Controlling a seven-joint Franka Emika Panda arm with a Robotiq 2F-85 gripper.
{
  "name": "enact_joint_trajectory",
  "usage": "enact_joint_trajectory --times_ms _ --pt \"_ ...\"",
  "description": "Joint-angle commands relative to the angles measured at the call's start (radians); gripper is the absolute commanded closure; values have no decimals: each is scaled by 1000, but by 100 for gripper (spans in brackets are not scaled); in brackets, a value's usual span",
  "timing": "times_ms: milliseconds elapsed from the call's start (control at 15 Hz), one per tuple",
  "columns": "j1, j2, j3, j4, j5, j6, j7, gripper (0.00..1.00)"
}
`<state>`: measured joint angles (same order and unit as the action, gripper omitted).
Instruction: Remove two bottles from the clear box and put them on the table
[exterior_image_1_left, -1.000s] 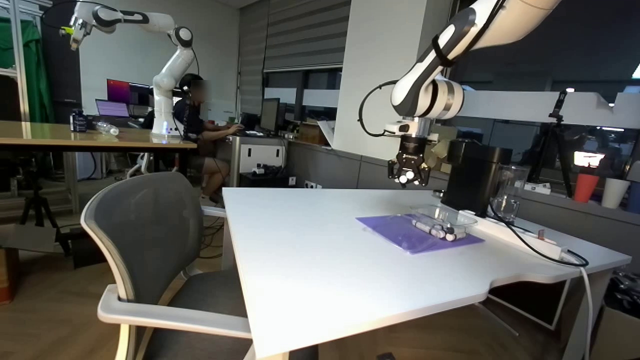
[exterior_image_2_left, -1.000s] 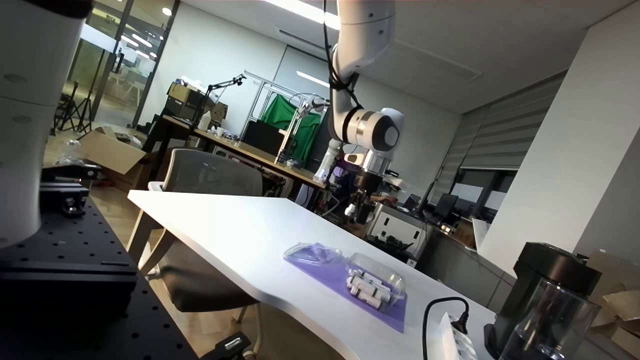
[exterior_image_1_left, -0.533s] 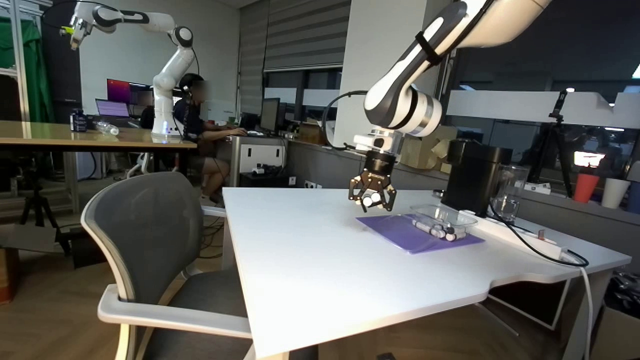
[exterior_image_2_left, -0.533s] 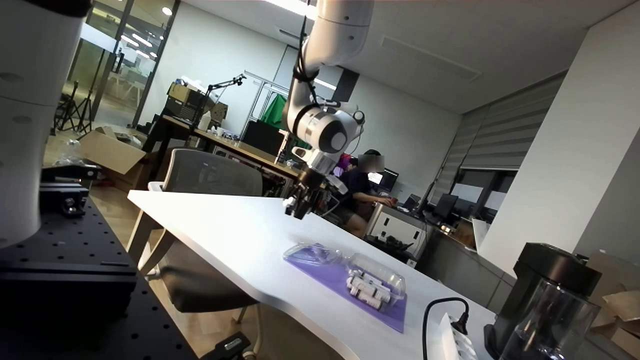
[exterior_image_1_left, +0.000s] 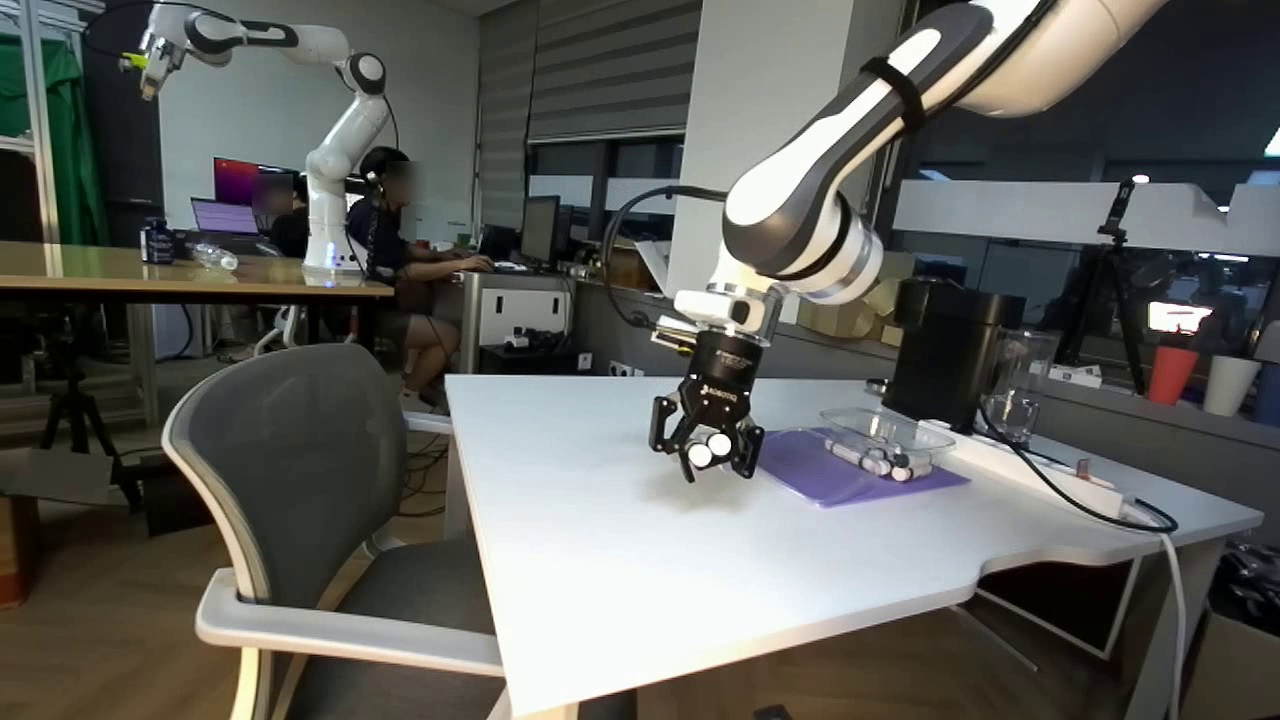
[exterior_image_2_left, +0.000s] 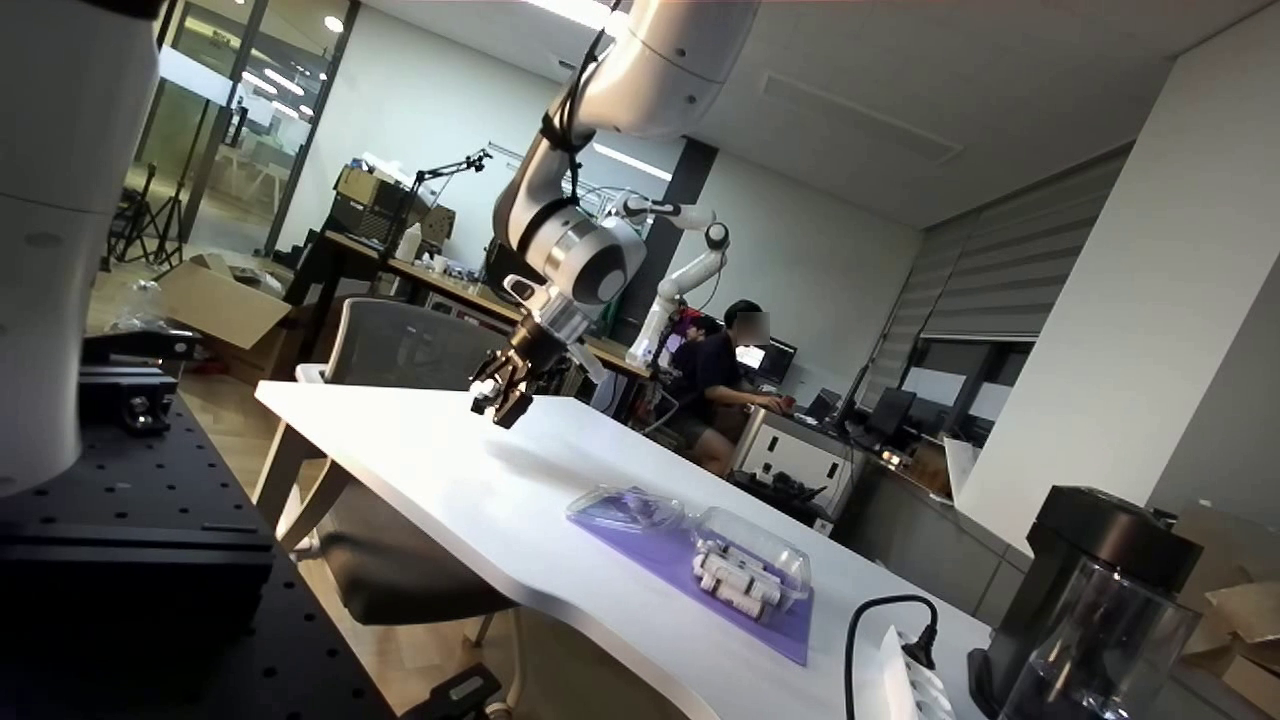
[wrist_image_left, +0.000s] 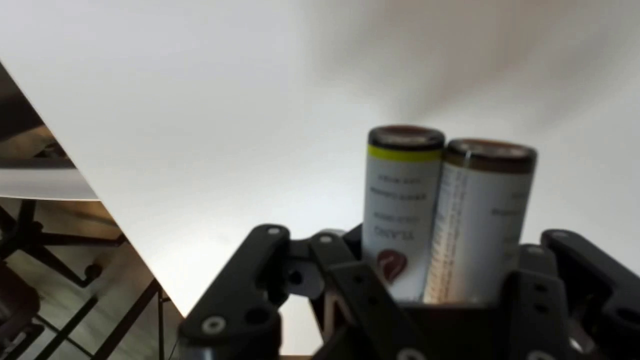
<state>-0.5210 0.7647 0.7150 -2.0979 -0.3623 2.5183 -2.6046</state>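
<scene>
My gripper is shut on two small white-labelled bottles held side by side. Their round white ends show between the fingers. In the wrist view the bottles have brown ends, and the left one has a yellow band. In an exterior view the gripper is tilted and hangs above the white table, with a shadow on the top below it. The clear box stands open on the purple mat with several bottles inside. The box and its bottles also show in an exterior view.
The purple mat lies under the box and its clear lid. A black machine with a clear jar and a white power strip with a black cable stand beyond the box. A grey chair stands at a table edge.
My gripper has moved left and down in an exterior view, away from the box side, and now is lower over the table. The wrist has tilted. The two bottles stay in it.
</scene>
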Motion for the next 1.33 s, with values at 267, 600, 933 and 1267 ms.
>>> enact_joint_trajectory --times_ms 267,600,933,1267 --pt "-41 21 -49 -68 -77 89 17 100" --pt "45 8 -167 -97 -33 276 -1 100" --pt "126 0 -247 -103 4 361 -1 75" --pt "195 -24 -304 -97 51 397 -1 48"
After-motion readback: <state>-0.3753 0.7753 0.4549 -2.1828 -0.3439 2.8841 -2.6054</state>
